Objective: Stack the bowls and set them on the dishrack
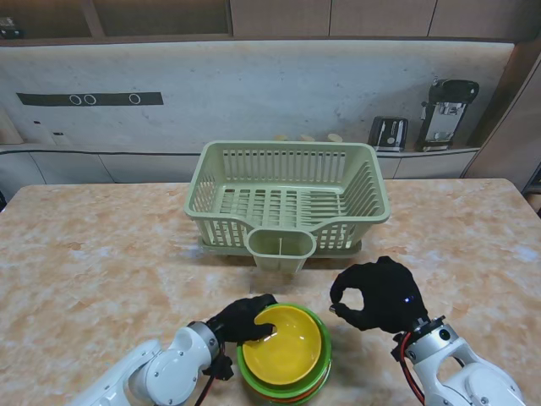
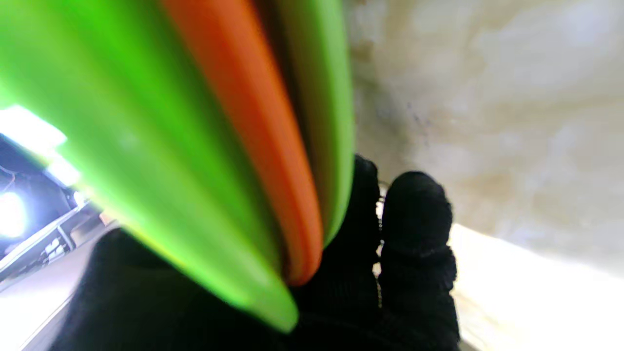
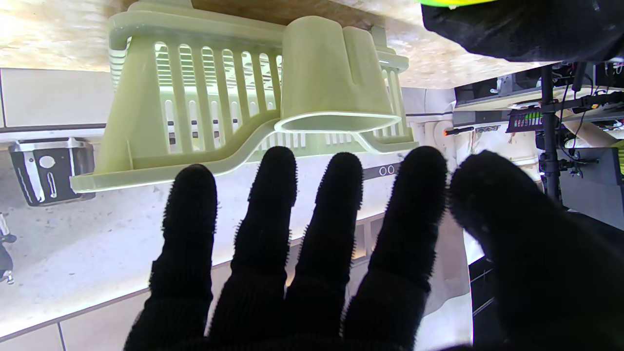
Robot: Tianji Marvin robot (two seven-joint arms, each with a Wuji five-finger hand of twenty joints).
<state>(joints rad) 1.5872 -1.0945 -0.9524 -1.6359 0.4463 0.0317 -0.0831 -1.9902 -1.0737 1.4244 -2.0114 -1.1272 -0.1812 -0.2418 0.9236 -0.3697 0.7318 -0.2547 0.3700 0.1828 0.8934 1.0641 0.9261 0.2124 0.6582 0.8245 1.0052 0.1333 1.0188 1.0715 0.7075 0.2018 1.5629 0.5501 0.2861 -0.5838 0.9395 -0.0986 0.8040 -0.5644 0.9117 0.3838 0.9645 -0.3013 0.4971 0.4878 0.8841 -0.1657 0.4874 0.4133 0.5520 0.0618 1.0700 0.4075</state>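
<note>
The stack of bowls (image 1: 285, 353) sat on the marbled surface (image 1: 93, 262) well on the near side of the dishrack (image 1: 287, 196), roughly in line with the rack's cutlery cup (image 1: 281, 249), a yellow bowl (image 1: 289, 338) nested on top of an orange one and green ones. The left hand (image 1: 243, 318) was closed on the stack's left rim, thumb over the yellow lip and fingers (image 2: 414, 229) under the outer green bowl, as the left wrist view showed with the green and orange edges pressed against the glove. The right hand (image 1: 376, 294) hovered just to the right of the stack, apart from it, holding nothing; its fingers (image 3: 273, 195) were loosely apart with the thumb curled toward the forefinger. From the stack, the rack lay straight away from me, its long axis running left to right across the surface, so the carry looked like a lift and a push forward over the cup and the near wall. The left hand was the one already engaged; the right stood near enough to steady the opposite rim.
</note>
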